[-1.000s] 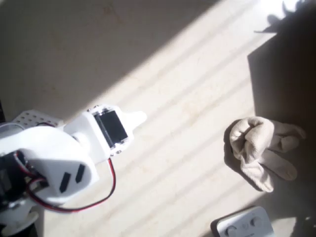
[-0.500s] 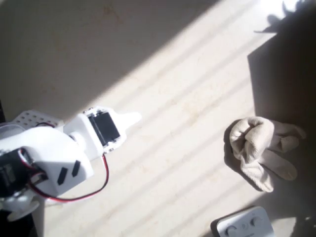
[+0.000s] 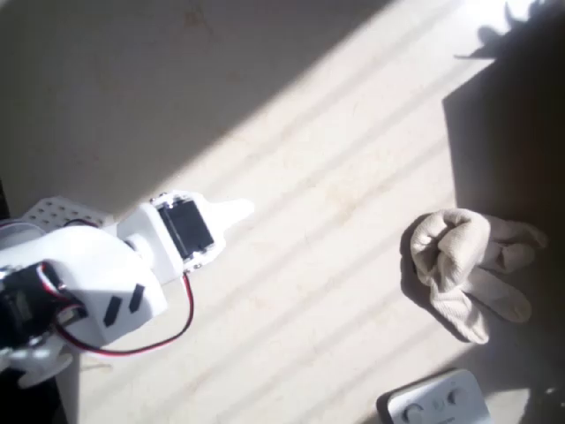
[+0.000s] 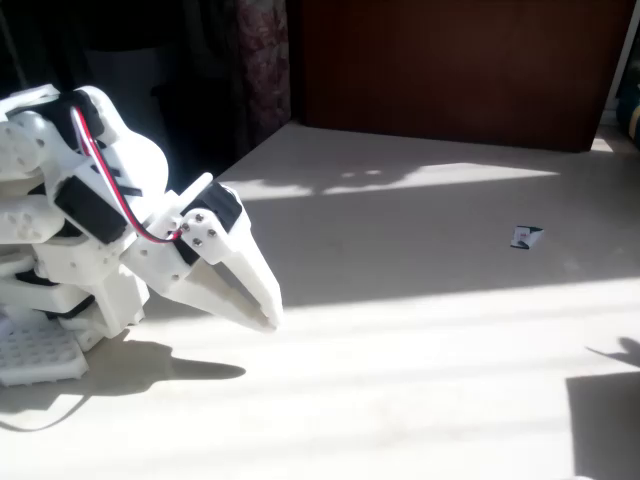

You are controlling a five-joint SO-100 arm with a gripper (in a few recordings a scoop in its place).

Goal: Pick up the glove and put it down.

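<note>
White two-finger gripper (image 4: 262,312) had its claw pinched together, holding nothing, well apart from crumpled cream-white knitted glove (image 3: 466,268)

A home room is suggested rather than a lab. A pale table (image 4: 420,400) is lit by slatted sunlight, as through window blinds. Behind the table, a dark red-brown wooden panel (image 4: 450,70) like furniture is seen, and a patterned curtain (image 4: 262,60) hangs to the left of that panel.
</note>
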